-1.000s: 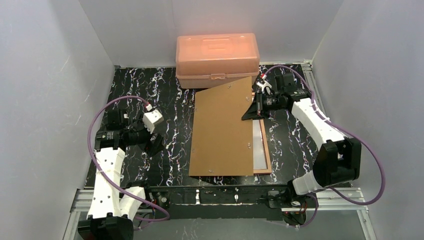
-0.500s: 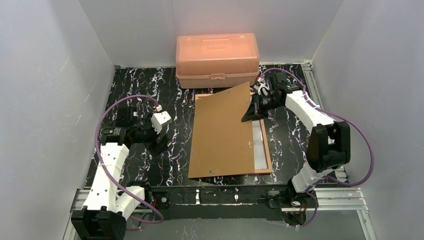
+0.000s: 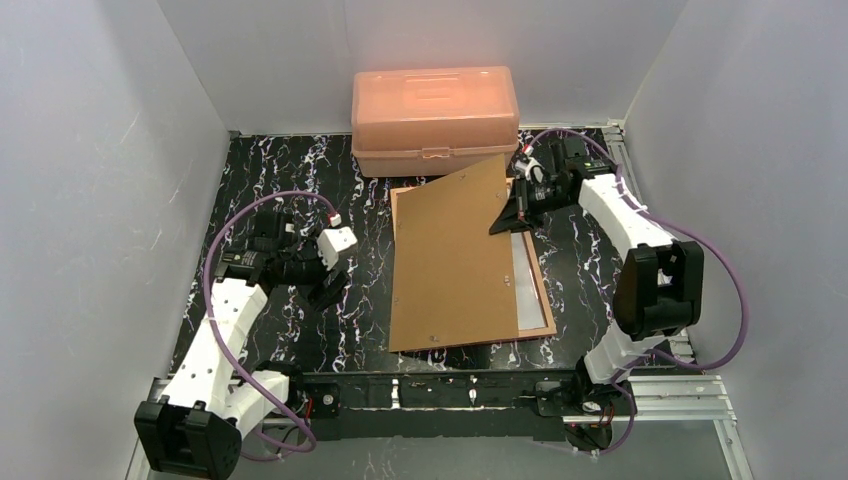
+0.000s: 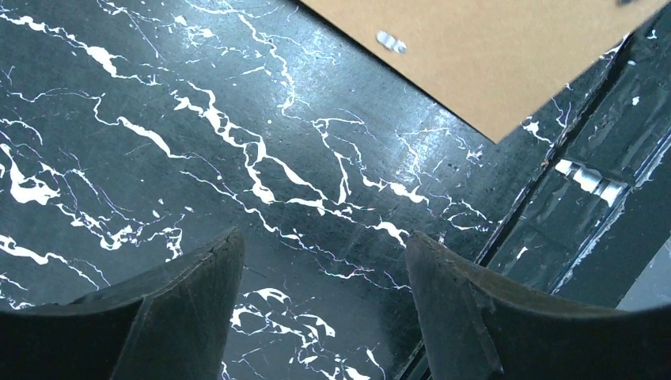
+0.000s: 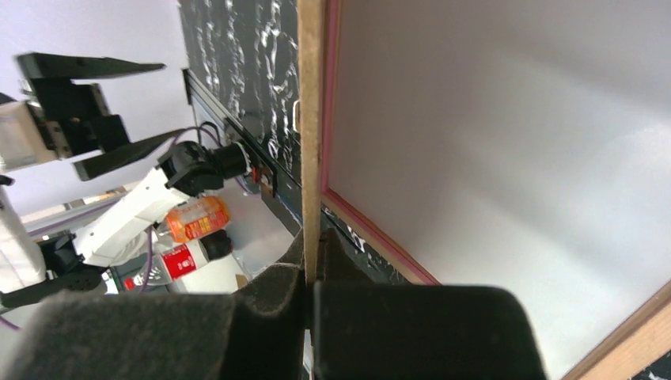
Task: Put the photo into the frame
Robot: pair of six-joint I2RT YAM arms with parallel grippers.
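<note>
Item, right hand (image 3: pixel 512 208): closed tight on the right edge of the brown backing board (image 3: pixel 450 265); in the right wrist view its dark fingers (image 5: pixel 269 309) pinch the thin board edge (image 5: pixel 311 119) between them. Backing board: askew over the frame (image 3: pixel 544 300), with its held edge lifted and small metal clips (image 4: pixel 392 41) along its edges. Frame: flat on the black marbled table (image 3: pixel 290 180) under the board, just in front of the salmon-pink lidded box (image 3: pixel 435 110). Its thin border shows along the right side, the near right corner and the far left corner – pink on the inner edge (image 5: pixel 372 226), tan on the outer. Inside the frame: a pale, plain surface (image 3: pixel 526 290), exposed as a strip to the right of the board and wide in the right wrist view (image 5: pixel 514 119). Whether this is the photo's white reverse or the bare pane cannot be told, and no printed side is in view. Left hand (image 3: pixel 330 285): spread wide and holding nothing, over bare table to the left of the board, apart from it – the board's near left corner lies ahead of its two dark fingers (image 4: pixel 198 285).
</note>
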